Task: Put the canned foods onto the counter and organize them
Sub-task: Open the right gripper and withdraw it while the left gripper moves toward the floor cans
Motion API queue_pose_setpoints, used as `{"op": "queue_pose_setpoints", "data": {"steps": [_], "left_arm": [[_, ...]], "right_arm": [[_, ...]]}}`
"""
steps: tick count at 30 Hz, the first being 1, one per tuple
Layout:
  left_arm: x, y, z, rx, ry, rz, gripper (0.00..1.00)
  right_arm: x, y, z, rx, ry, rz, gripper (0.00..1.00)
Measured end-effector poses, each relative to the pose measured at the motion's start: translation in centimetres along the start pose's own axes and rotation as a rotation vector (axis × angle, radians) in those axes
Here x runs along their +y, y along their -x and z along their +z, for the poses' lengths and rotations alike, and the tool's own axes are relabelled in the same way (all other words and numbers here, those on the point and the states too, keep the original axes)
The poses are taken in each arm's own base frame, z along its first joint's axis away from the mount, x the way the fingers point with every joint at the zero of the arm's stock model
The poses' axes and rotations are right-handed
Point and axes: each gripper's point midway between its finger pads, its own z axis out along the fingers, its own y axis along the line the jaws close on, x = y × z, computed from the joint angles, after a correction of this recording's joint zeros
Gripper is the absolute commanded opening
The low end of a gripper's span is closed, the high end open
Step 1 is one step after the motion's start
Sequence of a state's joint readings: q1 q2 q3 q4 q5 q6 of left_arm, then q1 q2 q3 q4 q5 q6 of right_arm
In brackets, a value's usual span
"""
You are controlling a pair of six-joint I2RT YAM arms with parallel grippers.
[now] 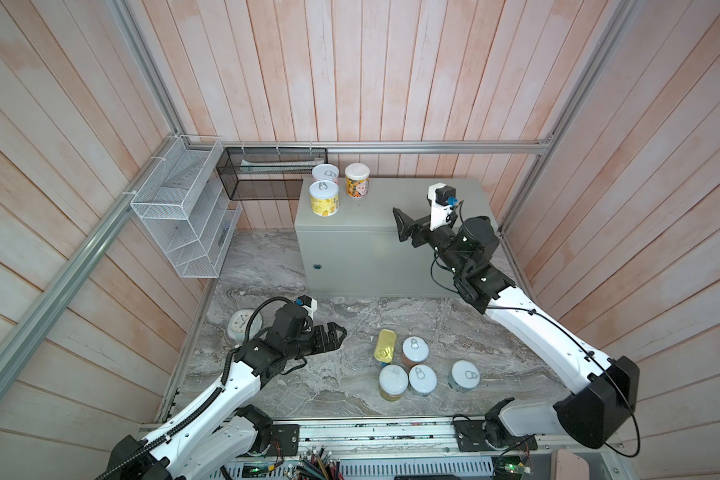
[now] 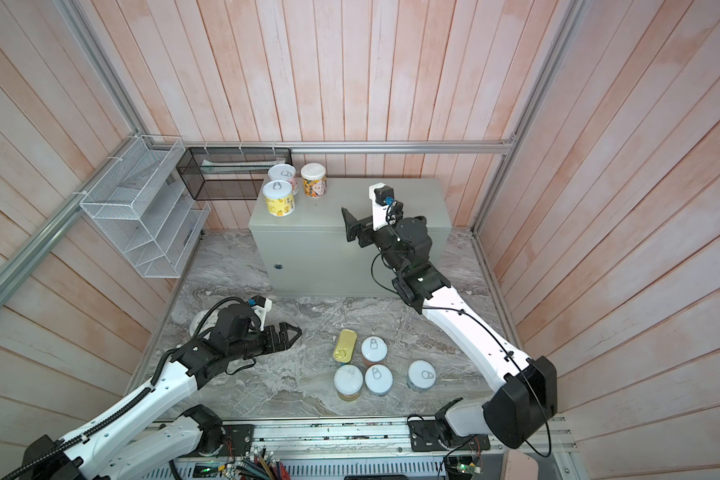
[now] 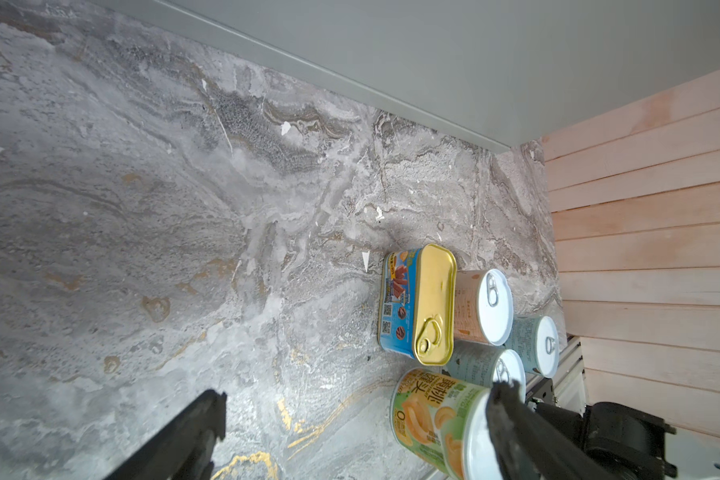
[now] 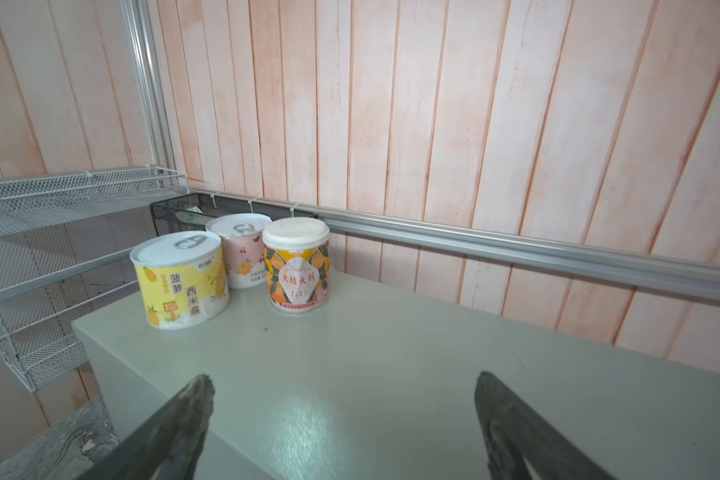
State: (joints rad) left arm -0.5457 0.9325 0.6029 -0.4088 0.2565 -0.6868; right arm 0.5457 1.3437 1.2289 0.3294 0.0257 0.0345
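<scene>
Progress: three of eight items are judged placed. A yellow pineapple-label can [image 1: 324, 198], a pink-label can [image 1: 325, 173] and an orange-label can [image 1: 357, 181] with a cream lid are seen upright, clustered at the upper-left corner of the grey-green metal box [image 1: 391, 249] in both top views. The rest of the box top is bare.

Left to move: a gold rounded-rectangular tin [image 1: 385, 347] and four white-lidded cans [image 1: 422, 379], grouped at lower centre on the grey veined marble tabletop [image 1: 287, 374]. One can is set slightly apart to the right.

The right claw [image 4: 341, 392] is held above the box top, jaws spread wide, nothing between them. The left claw [image 1: 337, 332] is held low over the marble, left of the group, also spread and empty. The next pick is judged to come from the marble group.

Surroundings: pink-washed plank walls [image 1: 391, 75] are framed by aluminium rails [image 1: 433, 147]. A white wire-mesh rack [image 1: 184, 224] is fixed at left, a black mesh basket [image 1: 267, 174] at the back. A pale-blue round clock [image 1: 240, 326] is partly hidden behind the left arm.
</scene>
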Motion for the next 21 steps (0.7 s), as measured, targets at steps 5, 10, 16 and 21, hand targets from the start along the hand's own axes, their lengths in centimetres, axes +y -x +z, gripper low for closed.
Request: {"op": "queue_pose_setpoints", "data": {"steps": [5, 10, 16, 21], "left_arm": [[-1.9, -0.6, 0.9, 0.037, -0.017, 0.043, 1.00], [-4.7, -1.0, 2.0, 0.064, -0.028, 0.115, 1.00], [-6.5, -2.3, 3.7, 0.097, -0.029, 0.173, 1.00], [-8.5, -3.6, 5.1, 0.130, -0.023, 0.233, 1.00]], "right_arm": [[-2.9, -2.0, -2.8, 0.015, -0.051, 0.106, 0.98], [-3.2, -3.6, -4.8, 0.050, -0.068, 0.147, 0.98], [-4.1, -7.3, -9.1, 0.127, -0.130, 0.168, 0.98], [-5.0, -10.2, -12.7, 0.183, -0.183, 0.186, 0.98]]}}
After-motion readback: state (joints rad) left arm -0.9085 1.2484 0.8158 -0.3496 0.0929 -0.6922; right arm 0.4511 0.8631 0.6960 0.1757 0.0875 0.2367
